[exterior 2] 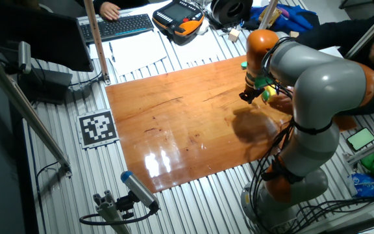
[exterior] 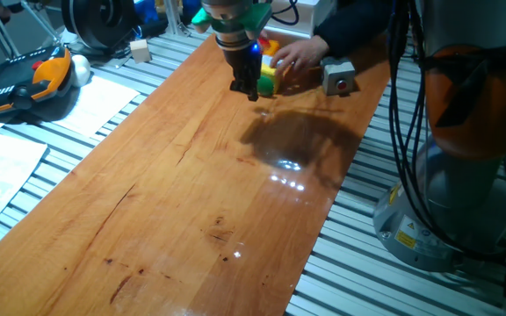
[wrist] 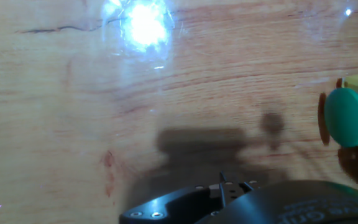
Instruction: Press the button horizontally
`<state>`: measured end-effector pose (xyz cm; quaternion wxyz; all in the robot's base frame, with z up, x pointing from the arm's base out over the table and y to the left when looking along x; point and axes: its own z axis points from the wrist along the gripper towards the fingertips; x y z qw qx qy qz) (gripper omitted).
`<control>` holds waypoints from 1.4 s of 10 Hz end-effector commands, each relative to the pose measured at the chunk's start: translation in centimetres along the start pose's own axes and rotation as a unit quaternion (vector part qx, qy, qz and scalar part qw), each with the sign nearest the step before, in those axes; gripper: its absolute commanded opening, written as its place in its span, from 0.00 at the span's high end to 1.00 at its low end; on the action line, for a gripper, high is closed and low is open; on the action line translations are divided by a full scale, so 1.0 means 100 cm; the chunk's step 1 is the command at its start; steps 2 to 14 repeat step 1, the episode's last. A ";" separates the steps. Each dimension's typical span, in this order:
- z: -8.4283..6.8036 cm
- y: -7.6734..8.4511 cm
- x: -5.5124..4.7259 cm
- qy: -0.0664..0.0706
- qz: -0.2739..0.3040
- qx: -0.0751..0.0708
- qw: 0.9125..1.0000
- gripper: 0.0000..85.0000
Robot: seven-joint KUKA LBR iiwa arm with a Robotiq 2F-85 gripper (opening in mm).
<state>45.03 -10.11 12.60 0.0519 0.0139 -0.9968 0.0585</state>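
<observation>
— What does your button look like?
— Green round button (wrist: 347, 117) on a yellow box (exterior: 267, 81), facing sideways, at the table's (exterior: 191, 193) far end, just right of the gripper (exterior: 245, 88).
— Count?
— One green button; one grey box with a red button (exterior: 338, 76) further right; one human hand (exterior: 295, 54) behind.
— Gripper state?
— Fully shut, with nothing between the fingertips.

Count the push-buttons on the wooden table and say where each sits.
2. A green button on a yellow box, right of the gripper; a red button on the grey box further right. Others may hide behind the arm.
</observation>
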 end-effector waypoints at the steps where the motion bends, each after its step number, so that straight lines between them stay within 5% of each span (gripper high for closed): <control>1: 0.000 0.000 0.000 0.000 0.000 0.000 1.000 1.00; 14: 0.000 0.000 0.000 0.000 0.000 0.000 1.000 1.00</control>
